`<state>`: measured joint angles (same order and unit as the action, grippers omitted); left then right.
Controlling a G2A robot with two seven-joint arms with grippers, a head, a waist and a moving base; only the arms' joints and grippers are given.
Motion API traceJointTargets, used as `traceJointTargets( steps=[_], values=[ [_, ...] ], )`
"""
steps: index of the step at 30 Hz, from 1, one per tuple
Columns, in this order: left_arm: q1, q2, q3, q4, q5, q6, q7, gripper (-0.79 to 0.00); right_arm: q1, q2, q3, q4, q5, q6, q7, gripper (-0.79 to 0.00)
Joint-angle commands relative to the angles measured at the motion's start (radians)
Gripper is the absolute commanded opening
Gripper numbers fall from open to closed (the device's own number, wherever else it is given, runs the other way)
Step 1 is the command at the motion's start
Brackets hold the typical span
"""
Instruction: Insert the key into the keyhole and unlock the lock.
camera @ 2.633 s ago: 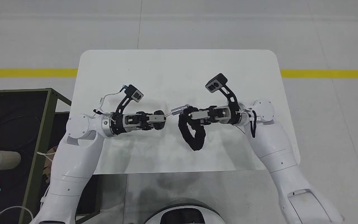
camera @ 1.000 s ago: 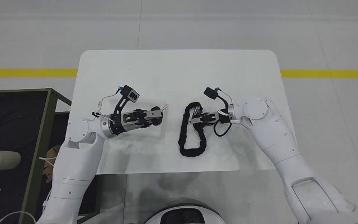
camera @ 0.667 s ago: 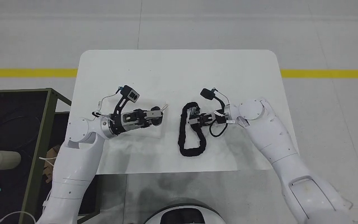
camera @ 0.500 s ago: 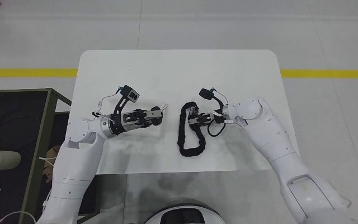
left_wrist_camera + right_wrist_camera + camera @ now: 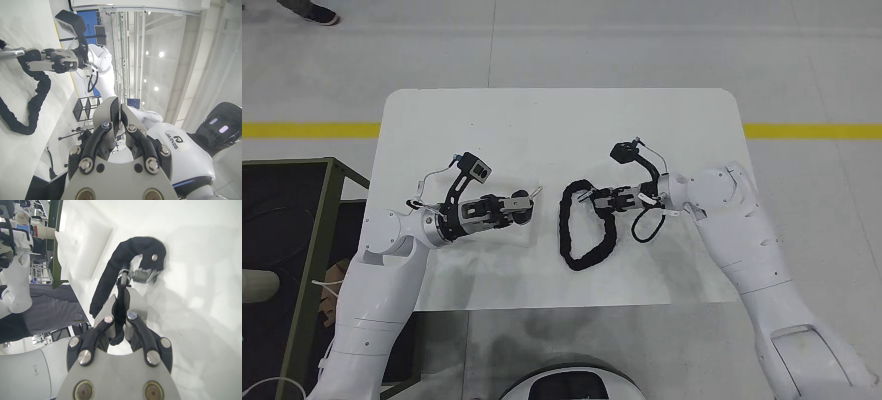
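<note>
We see the left gripper (image 5: 119, 101) clenched on the thin key (image 5: 119, 113). The right gripper (image 5: 122, 297) grasps the black cable lock (image 5: 115, 256) near its metal end, over the white table (image 5: 542, 120).

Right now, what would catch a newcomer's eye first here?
The black cable lock lies looped on the middle of the white table, pinched near one end in the right tool. Facing it across a gap, the left tool grips a thin key, clear of the lock.
</note>
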<state>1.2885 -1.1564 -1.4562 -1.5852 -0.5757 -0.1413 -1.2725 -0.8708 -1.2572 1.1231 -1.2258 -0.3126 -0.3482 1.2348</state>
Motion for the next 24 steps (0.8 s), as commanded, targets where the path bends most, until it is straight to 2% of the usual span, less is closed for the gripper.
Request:
traceJointTargets(
  steps=[1,7,8,12,15,18,24],
  values=[
    [0.0,0.0,0.0,0.0,0.0,0.0,0.0,-0.785,0.001,0.0,-0.002,0.004,0.0,0.0,-0.001,-0.785],
    [0.0,0.0,0.0,0.0,0.0,0.0,0.0,-0.785,0.001,0.0,-0.002,0.004,0.0,0.0,-0.001,-0.785],
    [0.0,0.0,0.0,0.0,0.0,0.0,0.0,-0.785,-0.028,0.002,0.0,-0.015,-0.008,-0.002,-0.017,-0.785],
    [0.0,0.0,0.0,0.0,0.0,0.0,0.0,-0.785,-0.117,0.027,0.02,-0.22,-0.291,0.096,-0.042,-0.785],
    [0.0,0.0,0.0,0.0,0.0,0.0,0.0,-0.785,-0.16,0.041,-0.002,-0.356,-0.538,0.173,0.034,-0.785],
    [0.0,0.0,0.0,0.0,0.0,0.0,0.0,-0.785,-0.182,0.046,-0.03,-0.429,-0.742,0.241,0.069,-0.785],
    [0.0,0.0,0.0,0.0,0.0,0.0,0.0,-0.785,-0.203,0.039,-0.065,-0.513,-0.828,0.291,0.174,-0.785]
  ],
)
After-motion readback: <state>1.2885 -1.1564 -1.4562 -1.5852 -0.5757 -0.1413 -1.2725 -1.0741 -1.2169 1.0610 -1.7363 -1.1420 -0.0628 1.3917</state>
